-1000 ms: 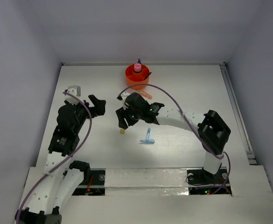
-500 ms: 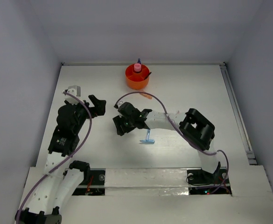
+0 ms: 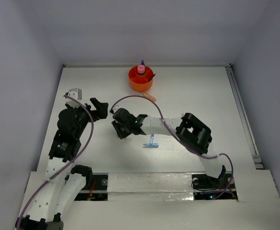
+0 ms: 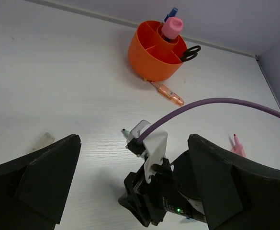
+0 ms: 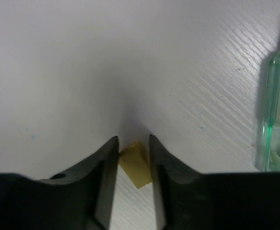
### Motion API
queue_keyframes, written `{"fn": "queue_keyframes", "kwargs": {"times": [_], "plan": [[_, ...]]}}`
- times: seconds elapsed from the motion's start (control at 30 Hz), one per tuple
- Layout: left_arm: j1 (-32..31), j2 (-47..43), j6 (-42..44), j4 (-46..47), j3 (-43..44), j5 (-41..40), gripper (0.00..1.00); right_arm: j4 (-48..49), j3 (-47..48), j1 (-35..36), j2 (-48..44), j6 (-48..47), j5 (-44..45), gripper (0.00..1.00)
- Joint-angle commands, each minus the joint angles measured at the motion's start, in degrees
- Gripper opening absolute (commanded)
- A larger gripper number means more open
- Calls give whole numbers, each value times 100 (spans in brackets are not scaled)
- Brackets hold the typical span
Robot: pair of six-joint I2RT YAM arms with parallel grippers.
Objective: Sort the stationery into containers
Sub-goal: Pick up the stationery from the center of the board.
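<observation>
White tabletop point(image 3: 187, 91) lies under my arms, with the orange tub point(image 3: 140, 80) near its far edge. Nearer than the tub, my right gripper point(image 5: 132, 143) has its open fingers around the tan eraser point(image 5: 137, 168), not yet gripping it. Left of the tub and nearer, my left gripper point(image 3: 97, 108) hangs spread wide, holding nothing

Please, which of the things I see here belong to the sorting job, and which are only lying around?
Belong to the job: orange tub, with glue bottle, blue pen and scissors in it; tan eraser between the fingers of the right gripper; light-blue T-piece; green piece; pink piece; orange clip.

Only lying about: purple cable; white table.
</observation>
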Motion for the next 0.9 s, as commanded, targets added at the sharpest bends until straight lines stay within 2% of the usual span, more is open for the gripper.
{"fn": "queue_keyframes", "kwargs": {"times": [0.0,0.1,0.17,0.2,0.37,0.47,0.53,0.57,0.6,0.7,0.8,0.87], "plan": [[47,-81,30,109,93,-74,94,-412,-18,66,59,-262,428,45],[47,-81,30,109,93,-65,94,-420,-132,66,-81,-394,270,61],[47,-90,30,127,84,-47,94,-368,-211,66,-186,-474,33,62],[47,-81,30,136,84,-47,94,-341,-238,66,-213,-491,-55,66],[47,-63,22,144,75,-21,94,-218,-484,66,-310,-737,-425,63],[47,-55,21,144,84,-21,94,-332,-554,66,-301,-948,-355,57],[100,-55,22,144,84,-21,94,-402,-589,66,-292,-1088,-224,48],[100,-55,22,144,84,-21,94,-403,-607,66,-292,-1098,-110,40],[100,-55,22,144,84,-21,94,-403,-625,66,-284,-1106,-30,26],[100,-46,22,153,84,-38,94,-246,-642,66,-432,-1002,373,15],[100,-20,13,153,84,-47,94,-87,-564,-56,-634,-992,533,13],[100,-11,4,153,75,-56,93,18,-292,-380,-880,-966,481,12]]}}
